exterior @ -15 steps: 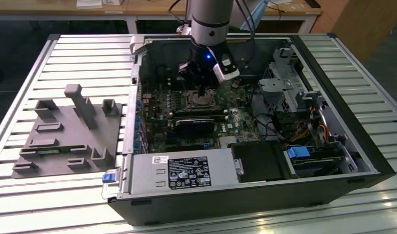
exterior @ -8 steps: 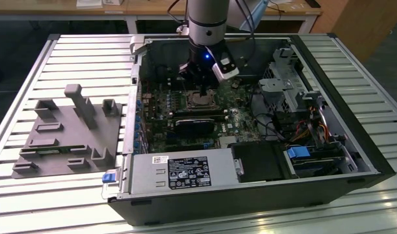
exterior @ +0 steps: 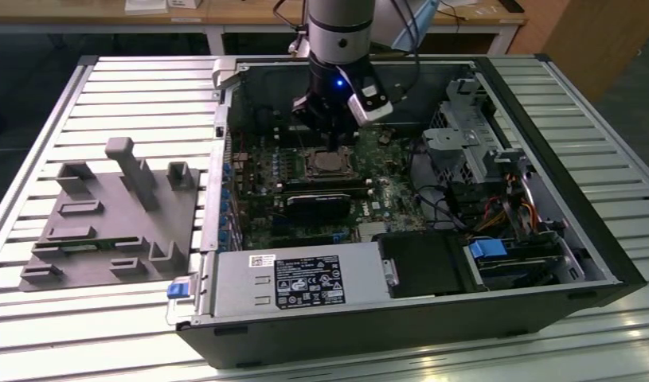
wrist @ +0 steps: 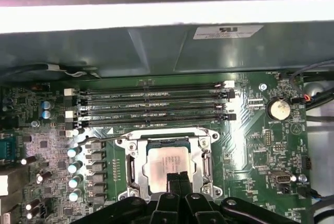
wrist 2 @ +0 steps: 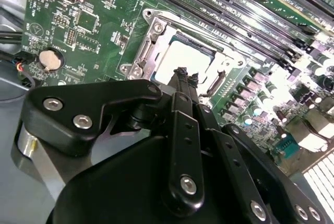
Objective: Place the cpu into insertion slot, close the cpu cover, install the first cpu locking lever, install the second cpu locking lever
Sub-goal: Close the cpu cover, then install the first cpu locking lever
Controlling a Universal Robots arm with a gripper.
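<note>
Green motherboard [wrist: 261, 145], socketed cpu [wrist: 164, 161], end effector [wrist: 177, 178] just above

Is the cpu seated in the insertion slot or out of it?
In. In both wrist views the cpu lies flat inside the insertion slot, with the cpu cover framing its silvery top.

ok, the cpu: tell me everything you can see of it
The cpu is a small, flat square chip with a pale silvery metal top that has faint print on it. It lies level in the insertion slot on the green motherboard. The silver cpu cover frames it, and its top shows through the cover's window. The gripper, jaws together, is at one edge of the chip. I cannot tell whether it touches.
</note>
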